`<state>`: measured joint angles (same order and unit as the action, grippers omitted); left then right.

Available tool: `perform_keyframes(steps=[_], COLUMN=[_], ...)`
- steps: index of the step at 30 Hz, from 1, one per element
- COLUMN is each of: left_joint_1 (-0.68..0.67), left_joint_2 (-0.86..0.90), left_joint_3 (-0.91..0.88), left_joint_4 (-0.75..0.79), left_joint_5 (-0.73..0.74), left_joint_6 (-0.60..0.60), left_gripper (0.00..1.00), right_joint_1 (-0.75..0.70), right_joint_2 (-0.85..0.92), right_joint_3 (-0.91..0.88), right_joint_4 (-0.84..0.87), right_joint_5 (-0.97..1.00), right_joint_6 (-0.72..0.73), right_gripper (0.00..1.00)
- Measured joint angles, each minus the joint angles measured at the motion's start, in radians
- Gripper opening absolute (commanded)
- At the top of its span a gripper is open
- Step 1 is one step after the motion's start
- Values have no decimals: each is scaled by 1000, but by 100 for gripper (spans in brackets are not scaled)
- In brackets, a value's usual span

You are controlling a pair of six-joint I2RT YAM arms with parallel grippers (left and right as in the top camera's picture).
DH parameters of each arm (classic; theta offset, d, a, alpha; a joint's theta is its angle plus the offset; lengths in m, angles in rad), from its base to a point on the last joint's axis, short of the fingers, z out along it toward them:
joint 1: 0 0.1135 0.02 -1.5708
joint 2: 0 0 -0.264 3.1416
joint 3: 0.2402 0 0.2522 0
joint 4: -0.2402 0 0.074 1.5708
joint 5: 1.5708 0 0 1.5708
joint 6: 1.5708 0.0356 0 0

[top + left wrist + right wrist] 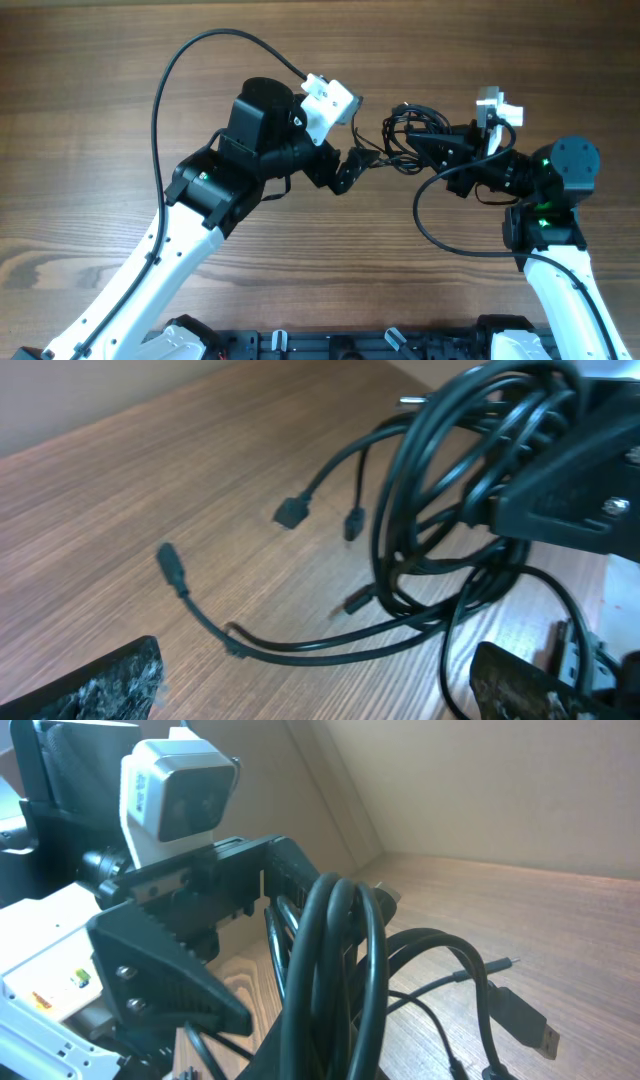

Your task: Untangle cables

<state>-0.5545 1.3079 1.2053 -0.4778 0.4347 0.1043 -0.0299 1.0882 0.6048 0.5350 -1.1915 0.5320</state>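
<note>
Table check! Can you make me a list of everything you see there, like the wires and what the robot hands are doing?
Surface: wooden table, bare wood grain.
Job's things: thin black cables bunched in a tangled coil, with plug ends trailing out.
Clutter: nothing seen.
Grippers: right gripper shut on the coil; left gripper wide open beside it, holding nothing.
Cables: one thick arm cable arches over the left arm; another loops beside the right arm.
Surroundings: dark rig hardware along the near edge.
</note>
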Motion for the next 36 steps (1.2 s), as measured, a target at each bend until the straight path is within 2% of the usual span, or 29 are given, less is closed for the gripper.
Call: perform_keyframes(steps=[6, 8, 15, 21, 22, 25, 26, 29, 31, 32, 36], left_joint_1=[0, 0, 0, 0, 0, 0, 0, 0, 0, 0, 0], left_joint_2=[0, -1, -11, -11, -11, -6, -2, 16, 17, 17, 17], left_joint_3=[0, 0, 0, 0, 0, 0, 0, 0, 0, 0, 0], left_joint_4=[3, 3, -16, -16, -13, -1, 3, 23, 32, 33, 47], left_joint_5=[35, 47, 293, 326, 322, 318, 318, 314, 313, 312, 305], left_joint_6=[13, 35, 203, 237, 239, 252, 247, 258, 255, 254, 253], left_gripper=[98, 100, 100, 100, 96, 74, 54, 28, 18, 4, 4], right_joint_1=[0, 0, 0, 0, 0, 0, 0, 0, 0, 0, 0], right_joint_2=[0, 0, 0, 0, 0, 0, 0, 0, 0, 0, 0], right_joint_3=[0, 0, 0, 0, 0, 0, 0, 0, 0, 0, 0], right_joint_4=[-3, -11, -14, 17, 28, 45, 46, 46, 47, 47, 47], right_joint_5=[10, 16, 22, 2, -7, -33, -37, -43, -46, -46, -47], right_joint_6=[7, 7, 7, 11, 12, 14, 14, 14, 14, 14, 14], right_gripper=[5, 5, 4, 4, 4, 4, 4, 4, 4, 4, 4])
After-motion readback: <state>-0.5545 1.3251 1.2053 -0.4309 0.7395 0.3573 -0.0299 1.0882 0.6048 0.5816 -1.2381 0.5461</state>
